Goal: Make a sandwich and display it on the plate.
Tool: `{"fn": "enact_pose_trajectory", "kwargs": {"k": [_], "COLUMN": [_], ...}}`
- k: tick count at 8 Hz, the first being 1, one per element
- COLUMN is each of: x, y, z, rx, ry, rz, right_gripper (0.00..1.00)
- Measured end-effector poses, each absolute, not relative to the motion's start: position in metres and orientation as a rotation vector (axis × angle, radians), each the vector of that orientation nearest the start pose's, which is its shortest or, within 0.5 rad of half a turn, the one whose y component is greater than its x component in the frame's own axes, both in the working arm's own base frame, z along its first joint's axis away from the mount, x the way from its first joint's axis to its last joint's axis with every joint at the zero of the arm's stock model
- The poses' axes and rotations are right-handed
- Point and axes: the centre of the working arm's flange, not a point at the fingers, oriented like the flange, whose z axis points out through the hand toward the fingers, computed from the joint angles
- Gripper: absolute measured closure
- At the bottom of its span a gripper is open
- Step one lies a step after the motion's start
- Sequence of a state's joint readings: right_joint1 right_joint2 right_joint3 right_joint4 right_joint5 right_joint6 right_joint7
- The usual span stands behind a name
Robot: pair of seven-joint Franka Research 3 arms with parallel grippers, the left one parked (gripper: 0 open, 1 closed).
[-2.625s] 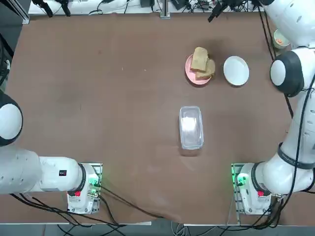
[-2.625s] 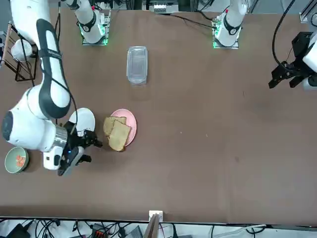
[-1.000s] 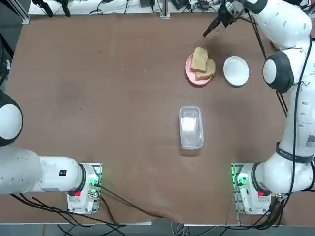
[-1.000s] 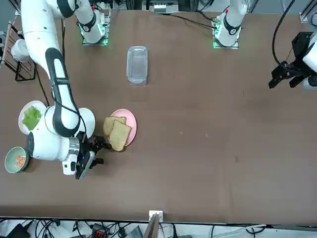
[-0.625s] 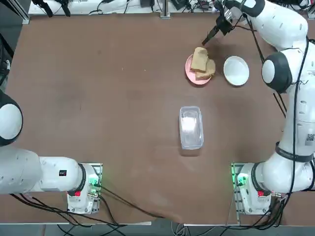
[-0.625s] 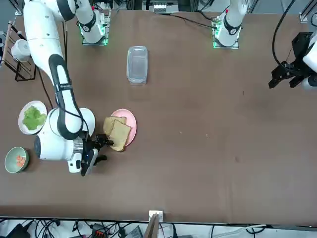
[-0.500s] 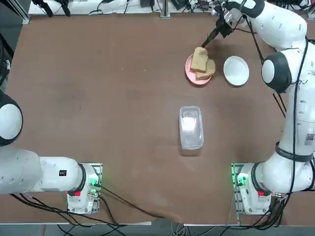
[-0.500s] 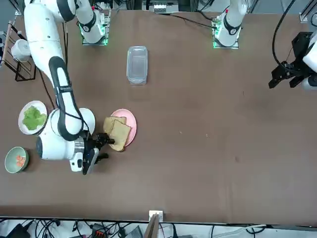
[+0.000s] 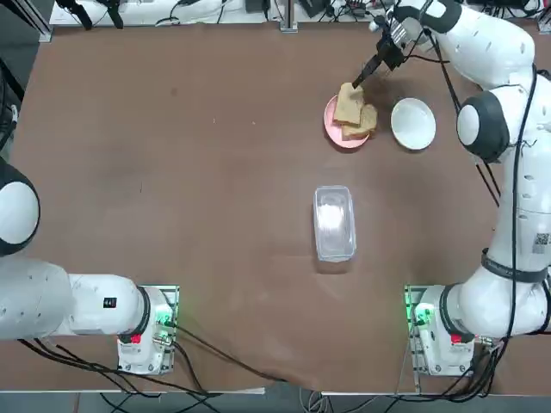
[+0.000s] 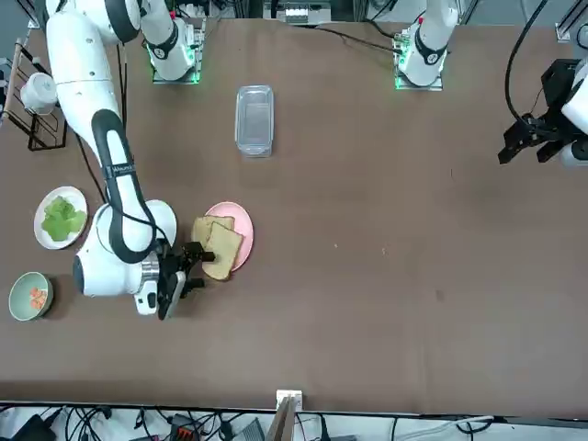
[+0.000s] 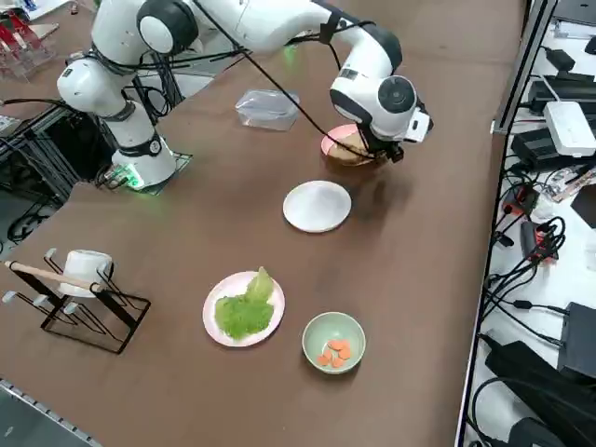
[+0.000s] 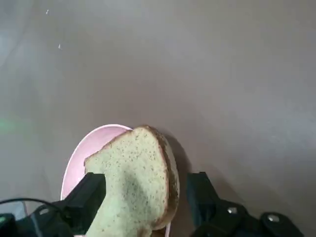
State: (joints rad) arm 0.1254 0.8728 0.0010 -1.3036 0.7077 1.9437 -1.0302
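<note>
**Wrist view: right gripper straddling the bread on the pink plate**

Wrist view showed the right gripper (image 12: 143, 207) with its fingers apart, one on each side of the upper bread slice (image 12: 136, 185), not yet closed on it. Over the preceding seconds we saw the arm descend toward the pink plate (image 9: 331, 125), with only a little sideways motion; a moment earlier the fingers stood short of the bread, at about 1 o'clock from it in the overhead picture. We judged this the approach for the first pick, so the task was only beginning.

No sandwich existed yet. The two bread slices (image 9: 355, 110) lay overlapping on the pink plate, with no lettuce between them.

Containers, overhead reference:
- White plate (image 9: 413, 124), bare, at 3 o'clock of the pink plate, just beside it. We took this as the display plate.
- Clear lidded box (image 9: 334, 222) at 6 o'clock of the pink plate, well apart; contents not discernible.
- Second white plate (image 11: 222, 321) holding the lettuce (image 11: 244, 307).
- Green bowl (image 11: 333, 343) with small orange pieces, near that plate.
</note>
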Motion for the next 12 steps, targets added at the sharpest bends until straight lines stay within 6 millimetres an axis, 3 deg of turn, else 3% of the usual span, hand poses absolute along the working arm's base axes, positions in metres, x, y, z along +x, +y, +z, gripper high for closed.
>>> {"fn": "enact_pose_trajectory", "kwargs": {"k": [6, 10, 12], "x": [0.725, 0.722, 0.722], "y": [0.131, 0.128, 0.128], "z": [0.213, 0.189, 0.186], "rx": [-2.358, -2.368, -2.368], "ry": [-0.78, -0.75, -0.748], "rz": [-0.105, -0.071, -0.068], "right_gripper": [0.03, 0.03, 0.07]}}
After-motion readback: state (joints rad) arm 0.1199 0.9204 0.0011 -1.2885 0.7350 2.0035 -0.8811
